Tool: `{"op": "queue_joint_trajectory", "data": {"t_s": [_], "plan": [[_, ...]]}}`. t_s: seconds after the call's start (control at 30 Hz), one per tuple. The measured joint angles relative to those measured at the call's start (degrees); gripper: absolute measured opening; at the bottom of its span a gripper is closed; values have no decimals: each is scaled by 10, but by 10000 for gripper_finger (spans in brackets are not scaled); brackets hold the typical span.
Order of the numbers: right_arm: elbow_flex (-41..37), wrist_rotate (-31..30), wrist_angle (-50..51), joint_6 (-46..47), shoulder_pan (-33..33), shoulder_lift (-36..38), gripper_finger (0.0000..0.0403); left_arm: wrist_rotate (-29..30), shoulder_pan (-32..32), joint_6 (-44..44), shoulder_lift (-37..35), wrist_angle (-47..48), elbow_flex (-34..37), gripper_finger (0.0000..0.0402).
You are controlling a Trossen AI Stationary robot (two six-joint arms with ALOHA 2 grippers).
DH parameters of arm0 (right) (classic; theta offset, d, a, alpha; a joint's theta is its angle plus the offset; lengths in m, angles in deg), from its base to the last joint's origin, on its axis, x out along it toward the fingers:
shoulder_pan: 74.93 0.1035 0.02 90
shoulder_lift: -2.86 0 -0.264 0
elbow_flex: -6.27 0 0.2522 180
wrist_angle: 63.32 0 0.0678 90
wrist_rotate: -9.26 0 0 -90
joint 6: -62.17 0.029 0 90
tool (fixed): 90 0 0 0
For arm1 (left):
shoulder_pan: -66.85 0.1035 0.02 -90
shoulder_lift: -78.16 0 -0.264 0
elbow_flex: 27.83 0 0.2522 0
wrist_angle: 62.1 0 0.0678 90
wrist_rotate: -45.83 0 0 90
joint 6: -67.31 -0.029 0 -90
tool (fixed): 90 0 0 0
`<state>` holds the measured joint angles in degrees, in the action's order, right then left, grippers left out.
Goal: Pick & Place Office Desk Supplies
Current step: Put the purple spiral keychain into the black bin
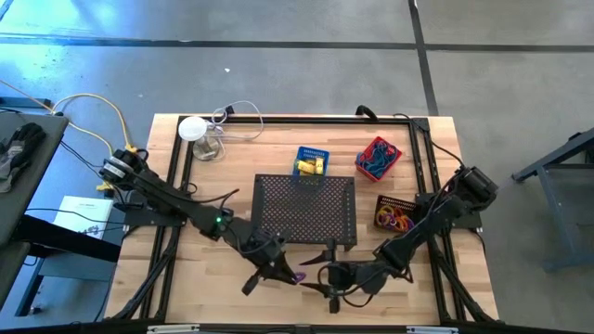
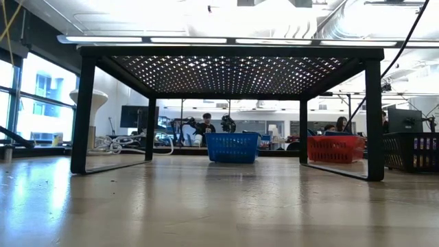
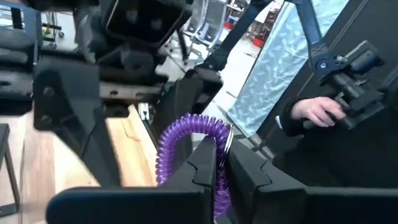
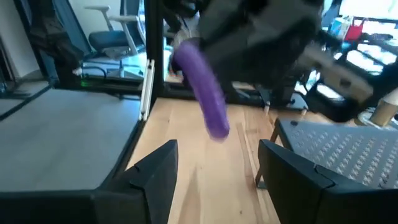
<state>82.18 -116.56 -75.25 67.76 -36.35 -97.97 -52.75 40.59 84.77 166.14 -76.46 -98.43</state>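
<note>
High view: left gripper [image 1: 290,275] sits near the table's [image 1: 186,278] front edge, in front of the black mesh tray [image 1: 306,209], with a purple coil ring [image 1: 299,276] at its tip. Right gripper [image 1: 314,278] is just beside it, also along the front edge, fingers pointing toward the left one. Blue basket [image 1: 311,160] with yellow packets stands behind the tray; red basket [image 1: 378,157] with blue loops sits toward the back right corner; dark basket [image 1: 395,213] with orange and purple rings is at the tray's right side. White round-topped object [image 1: 193,129] with cable at back left corner. Low view: tray stands on legs; blue and red baskets visible beyond it; neither gripper shows. Left wrist view: fingers [image 3: 199,168] clamped together on the purple coil ring [image 3: 186,134], which rises above them; a person's hand [image 3: 317,111] in the room beyond. Right wrist view: fingers [image 4: 155,165] spread wide, holding nothing; the purple ring [image 4: 202,87] hangs from the left gripper above the wood, ahead of the gap.
</note>
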Motion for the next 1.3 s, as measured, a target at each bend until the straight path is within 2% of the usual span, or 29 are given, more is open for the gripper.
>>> {"op": "queue_joint_trajectory", "data": {"t_s": [0.17,0.33,0.47,0.63,0.7,0.73,0.83,1.0,1.17,1.3], "plan": [[0,22,-35,-71,-1,0,211,0,7,1,8,5,0,12],[0,58,-36,-87,-1,1,195,11,13,2,14,4,0,12],[0,59,-24,-85,-1,1,146,12,18,-1,14,4,0,12],[0,58,-11,-85,-1,1,58,10,23,-2,14,10,0,12],[0,53,-5,-86,-1,1,21,1,23,-23,19,10,0,13],[0,44,-1,-86,1,1,15,1,20,-42,20,13,0,13],[0,29,9,-82,1,1,12,4,10,-90,31,1,-1,21],[0,24,29,-68,5,1,7,16,-10,-144,48,-18,0,67],[0,-14,52,-67,27,1,5,41,-17,-143,48,-21,0,109],[0,-34,67,-64,56,1,4,62,-16,-142,48,-24,0,127]]}}
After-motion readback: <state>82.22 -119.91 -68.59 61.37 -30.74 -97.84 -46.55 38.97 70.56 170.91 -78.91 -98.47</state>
